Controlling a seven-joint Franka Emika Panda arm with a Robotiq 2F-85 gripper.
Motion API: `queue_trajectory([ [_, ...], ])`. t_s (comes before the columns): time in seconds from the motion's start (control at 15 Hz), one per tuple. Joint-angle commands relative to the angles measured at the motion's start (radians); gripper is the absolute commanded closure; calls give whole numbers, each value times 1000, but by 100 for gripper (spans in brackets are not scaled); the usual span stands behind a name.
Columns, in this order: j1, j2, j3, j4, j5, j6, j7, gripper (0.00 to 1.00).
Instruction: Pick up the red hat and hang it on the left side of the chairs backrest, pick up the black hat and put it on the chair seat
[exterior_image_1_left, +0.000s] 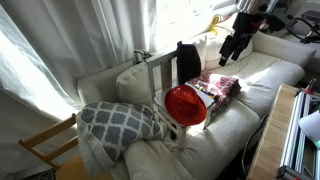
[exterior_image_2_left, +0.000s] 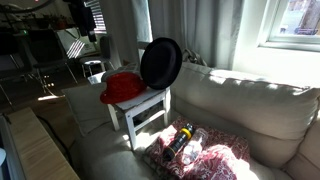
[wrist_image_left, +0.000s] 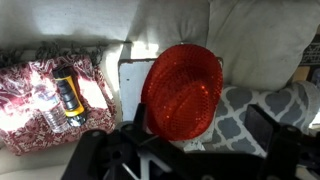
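Note:
The red hat (exterior_image_1_left: 185, 105) lies on the chair seat (wrist_image_left: 131, 72) of the small pale chair (exterior_image_2_left: 150, 103), overhanging its front edge; it also shows in an exterior view (exterior_image_2_left: 121, 87) and in the wrist view (wrist_image_left: 182, 88). The black hat (exterior_image_1_left: 187, 62) hangs on a corner post of the backrest (exterior_image_1_left: 158, 70) and shows in both exterior views (exterior_image_2_left: 160, 63). My gripper (exterior_image_1_left: 232, 47) is open and empty, high above the sofa and well apart from the chair. In the wrist view its fingers (wrist_image_left: 200, 130) spread wide, framing the red hat far below.
The chair stands on a pale sofa (exterior_image_1_left: 250, 85). A red patterned cloth (wrist_image_left: 30, 125) with a yellow flashlight (wrist_image_left: 68, 95) and a bottle lies beside it. A grey patterned pillow (exterior_image_1_left: 115, 122) is on the chair's other side. A wooden chair (exterior_image_1_left: 45, 150) stands beside the sofa.

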Motion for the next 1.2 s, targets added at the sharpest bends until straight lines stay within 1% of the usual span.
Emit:
queue_trajectory([
  [0.0, 29, 196, 3, 39, 47, 109, 22, 0],
  [0.13, 46, 291, 11, 46, 76, 208, 27, 0],
  [0.27, 74, 390, 12, 63, 129, 329, 7, 0],
  [0.33, 89, 444, 11, 77, 162, 392, -14, 0],
  [0.47, 103, 543, 16, 111, 217, 479, -63, 0],
  [0.6, 95, 630, 40, 152, 303, 542, -134, 0],
  [0.67, 77, 665, 64, 176, 342, 558, -170, 0],
  [0.73, 78, 696, 69, 199, 383, 571, -210, 0],
  [0.8, 63, 603, 70, 135, 282, 535, -115, 0],
  [0.87, 92, 639, 49, 158, 328, 547, -157, 0],
  [1.0, 92, 677, 52, 187, 349, 551, -178, 0],
  [1.13, 91, 685, 52, 195, 352, 551, -180, 0],
])
